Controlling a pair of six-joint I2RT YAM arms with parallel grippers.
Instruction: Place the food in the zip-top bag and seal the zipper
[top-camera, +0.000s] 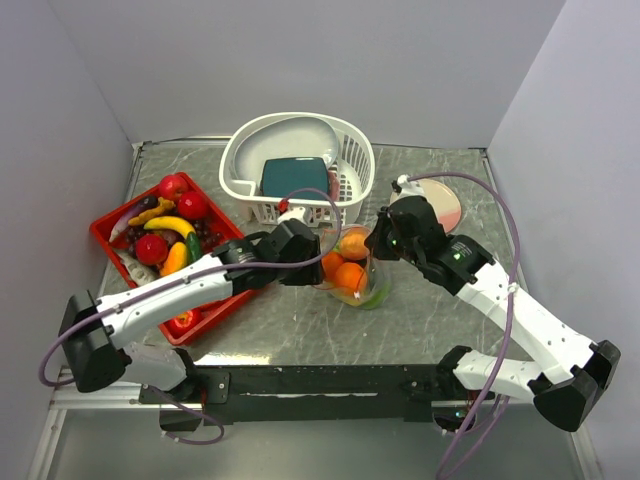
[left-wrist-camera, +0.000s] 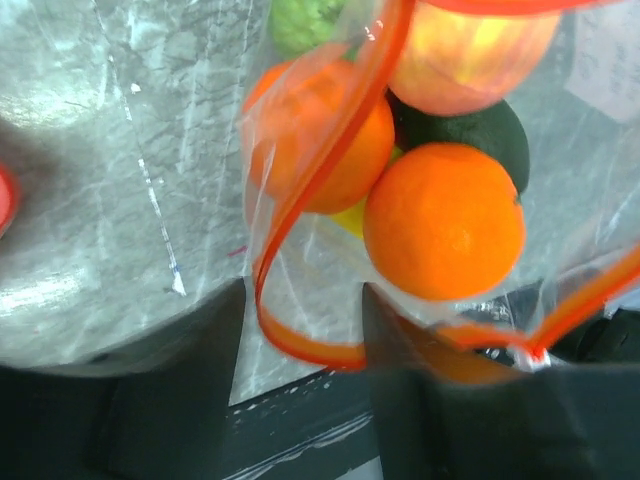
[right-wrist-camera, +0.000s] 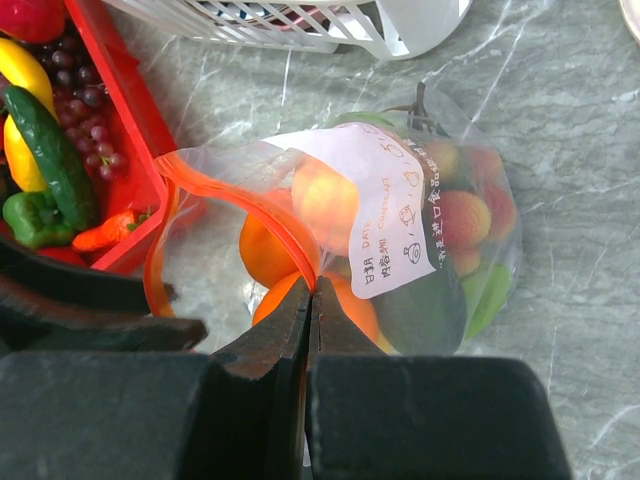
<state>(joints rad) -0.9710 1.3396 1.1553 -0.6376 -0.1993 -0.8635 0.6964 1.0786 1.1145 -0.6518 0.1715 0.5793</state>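
The clear zip-top bag (top-camera: 362, 285) lies mid-table with oranges (top-camera: 349, 275), a peach-coloured fruit, a dark green piece and other green pieces inside. Its mouth is open, and the orange-red zipper (right-wrist-camera: 240, 200) curves apart. My right gripper (right-wrist-camera: 312, 288) is shut on the zipper at one side of the mouth, seen from above at the bag's right (top-camera: 378, 245). My left gripper (left-wrist-camera: 300, 340) is open at the bag's left (top-camera: 320, 262). The zipper's looped end (left-wrist-camera: 340, 130) passes between its fingers. An orange (left-wrist-camera: 445, 220) lies just beyond them. More food fills the red tray (top-camera: 105, 235).
The red tray at the left holds red apples (top-camera: 173, 186), a banana (top-camera: 170, 224), grapes and a cucumber (right-wrist-camera: 50, 150). A white slotted basket (top-camera: 240, 150) with a teal slab (top-camera: 295, 177) stands behind the bag. A pink plate (top-camera: 445, 205) lies at the back right.
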